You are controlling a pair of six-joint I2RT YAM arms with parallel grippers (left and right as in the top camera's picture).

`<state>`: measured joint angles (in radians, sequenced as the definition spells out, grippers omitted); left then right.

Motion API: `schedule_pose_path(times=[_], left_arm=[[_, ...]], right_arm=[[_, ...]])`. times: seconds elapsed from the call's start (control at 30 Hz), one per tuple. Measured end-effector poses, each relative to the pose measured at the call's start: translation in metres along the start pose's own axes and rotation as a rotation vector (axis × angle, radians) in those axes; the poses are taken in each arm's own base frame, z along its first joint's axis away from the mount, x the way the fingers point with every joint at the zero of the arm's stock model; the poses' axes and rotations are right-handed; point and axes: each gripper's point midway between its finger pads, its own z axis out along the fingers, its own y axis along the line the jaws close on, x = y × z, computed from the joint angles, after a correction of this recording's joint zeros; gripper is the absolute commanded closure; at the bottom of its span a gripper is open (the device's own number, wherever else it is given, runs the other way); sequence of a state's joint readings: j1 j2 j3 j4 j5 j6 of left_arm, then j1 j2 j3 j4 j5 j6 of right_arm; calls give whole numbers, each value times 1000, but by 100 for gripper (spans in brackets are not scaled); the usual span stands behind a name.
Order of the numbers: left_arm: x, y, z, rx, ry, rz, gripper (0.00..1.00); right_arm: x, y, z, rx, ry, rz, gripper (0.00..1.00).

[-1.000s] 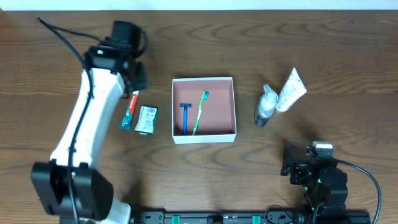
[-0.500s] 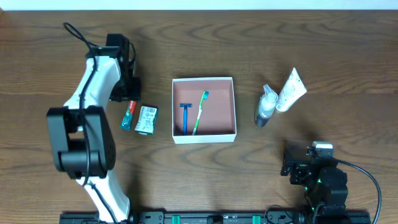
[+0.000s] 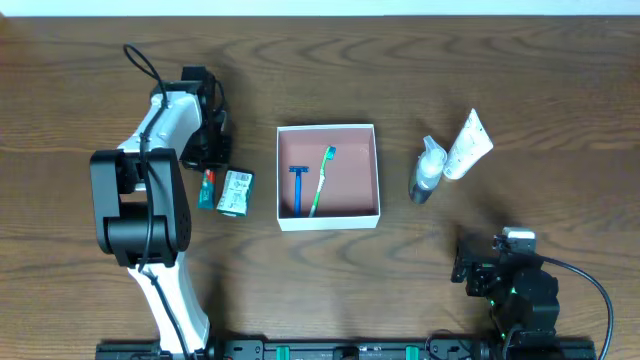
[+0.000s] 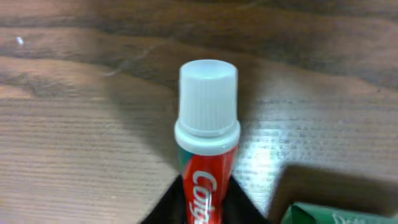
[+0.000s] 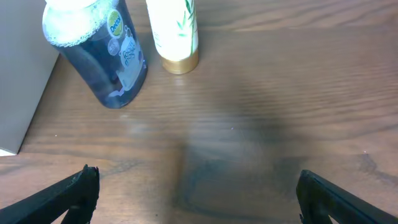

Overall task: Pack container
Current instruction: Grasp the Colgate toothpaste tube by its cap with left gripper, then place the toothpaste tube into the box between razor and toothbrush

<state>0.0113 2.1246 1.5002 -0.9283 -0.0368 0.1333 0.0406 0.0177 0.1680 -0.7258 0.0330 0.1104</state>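
Observation:
The container (image 3: 328, 219), a square white-walled box with a pinkish-brown inside, sits mid-table and holds a blue razor (image 3: 297, 190) and a green toothbrush (image 3: 321, 180). To its left lies a red toothpaste tube (image 3: 207, 189) with a white cap (image 4: 207, 93). My left gripper (image 3: 208, 160) is down on the tube, and its black fingers (image 4: 204, 205) press both sides of the tube body. My right gripper (image 3: 470, 262) is open and empty near the front right, low over bare wood (image 5: 196, 193).
A green-and-white packet (image 3: 235, 192) lies beside the toothpaste and shows at the left wrist view's corner (image 4: 323, 214). A clear blue bottle (image 3: 426, 170) and a white tube (image 3: 466, 146) lie right of the container, ahead of the right gripper (image 5: 102, 50).
My left arm has swung in and dropped, bringing its gripper from behind the toothpaste tube down onto it. The right arm has not moved.

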Motion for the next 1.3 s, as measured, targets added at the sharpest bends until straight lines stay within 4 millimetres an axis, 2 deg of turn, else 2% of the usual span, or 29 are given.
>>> schedule_pose_path(times=[0.07, 0.2, 0.33, 0.43, 0.53, 0.67, 0.73, 0.8, 0.9, 1.0, 1.17, 1.3], left_arm=[[6, 0, -1, 2, 25, 1, 94], [25, -1, -3, 7, 100, 5, 94], [32, 0, -25, 7, 89, -25, 94], [32, -1, -66, 10, -7, -54, 94], [29, -16, -120, 49, -164, -51, 94], [32, -60, -186, 126, -369, 3, 94], [35, -85, -206, 158, -431, 54, 94], [39, -114, -216, 192, -464, 124, 94], [37, -148, -218, 221, -493, 195, 94], [34, -176, -206, 220, -491, 224, 94], [26, -198, -166, 161, -437, 223, 94], [22, -203, -134, 95, -383, 216, 94]], right_arm=[[0, 0, 0, 0, 0, 0, 1], [0, 0, 0, 0, 0, 0, 1], [0, 0, 0, 0, 0, 0, 1], [0, 0, 0, 0, 0, 0, 1], [0, 0, 0, 0, 0, 0, 1], [0, 0, 0, 0, 0, 0, 1], [0, 0, 0, 0, 0, 0, 1], [0, 0, 0, 0, 0, 0, 1], [0, 0, 0, 0, 0, 0, 1], [0, 0, 0, 0, 0, 0, 1], [0, 0, 0, 0, 0, 0, 1], [0, 0, 0, 0, 0, 0, 1]])
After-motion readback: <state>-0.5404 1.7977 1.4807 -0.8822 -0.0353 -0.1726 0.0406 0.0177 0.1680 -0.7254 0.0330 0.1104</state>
